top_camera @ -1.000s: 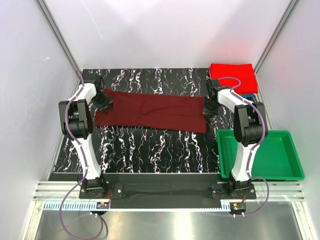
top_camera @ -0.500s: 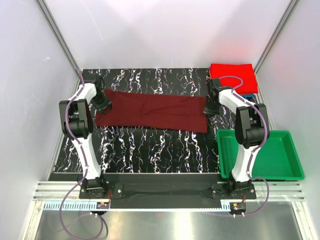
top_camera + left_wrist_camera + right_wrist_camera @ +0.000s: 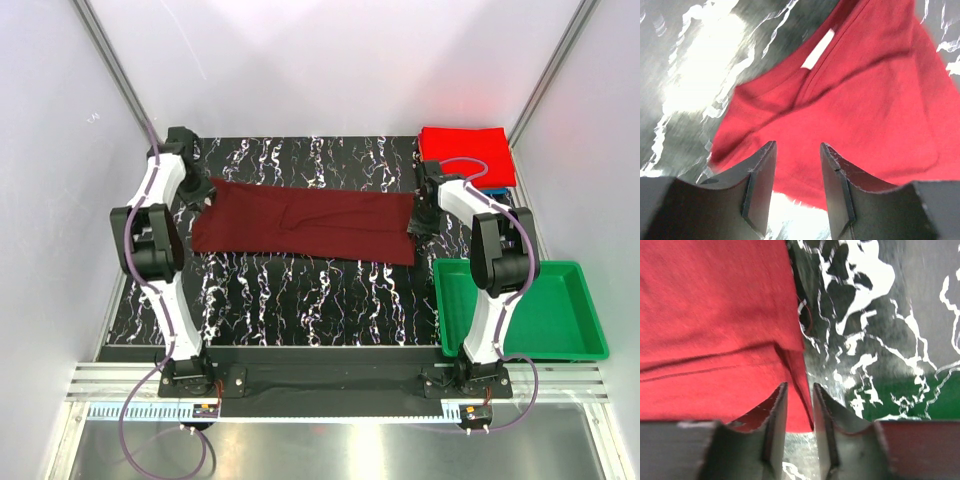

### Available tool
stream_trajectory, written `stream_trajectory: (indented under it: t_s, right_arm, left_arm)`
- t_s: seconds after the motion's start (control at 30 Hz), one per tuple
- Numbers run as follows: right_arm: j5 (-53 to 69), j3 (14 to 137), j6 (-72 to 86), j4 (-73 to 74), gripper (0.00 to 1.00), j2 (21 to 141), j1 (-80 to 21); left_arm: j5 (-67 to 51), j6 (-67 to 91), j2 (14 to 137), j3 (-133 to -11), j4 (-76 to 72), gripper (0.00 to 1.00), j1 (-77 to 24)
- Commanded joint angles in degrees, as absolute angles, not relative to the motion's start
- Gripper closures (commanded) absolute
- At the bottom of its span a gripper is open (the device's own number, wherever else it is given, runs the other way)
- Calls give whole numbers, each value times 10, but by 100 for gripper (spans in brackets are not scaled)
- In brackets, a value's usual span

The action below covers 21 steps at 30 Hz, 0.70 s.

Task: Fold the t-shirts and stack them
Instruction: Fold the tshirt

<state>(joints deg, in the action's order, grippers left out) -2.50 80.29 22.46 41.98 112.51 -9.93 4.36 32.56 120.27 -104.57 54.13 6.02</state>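
Maroon shirt (image 3: 305, 225) flat, left gripper (image 3: 797, 146) parted near its collar; right gripper (image 3: 800, 385) narrowly parted astride hem

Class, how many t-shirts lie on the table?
3: maroon shirt spread across the middle; folded red shirt at the far right corner; blue shirt, only an edge showing beneath the red. Others may be hidden.

Blue t-shirt (image 3: 502, 188): mostly hidden under the red t-shirt (image 3: 465, 150). Maroon t-shirt (image 3: 880, 100): blurred and cropped in the left wrist view.
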Motion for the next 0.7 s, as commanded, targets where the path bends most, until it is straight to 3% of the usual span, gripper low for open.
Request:
stream_trajectory:
  t_s: [0.0,0.1,0.27,0.47,0.67]
  right_arm:
    - [-32,831,250,457,63,1080,-94]
    - [-19,843,252,463,59,1071,-94]
    - [19,880,253,465,60,1079,-95]
    - [49,942,246,472,61,1099,-96]
    - [78,993,248,464,60,1123,-96]
  left_arm:
    - [70,322,1072,-915,528,55,61]
    - [30,350,1027,-801,469,56,57]
    - [-13,395,1065,-748,438,57,57]
    - [84,407,1152,-823,474,58,73]
    - [93,405,1256,-950,497,58,125]
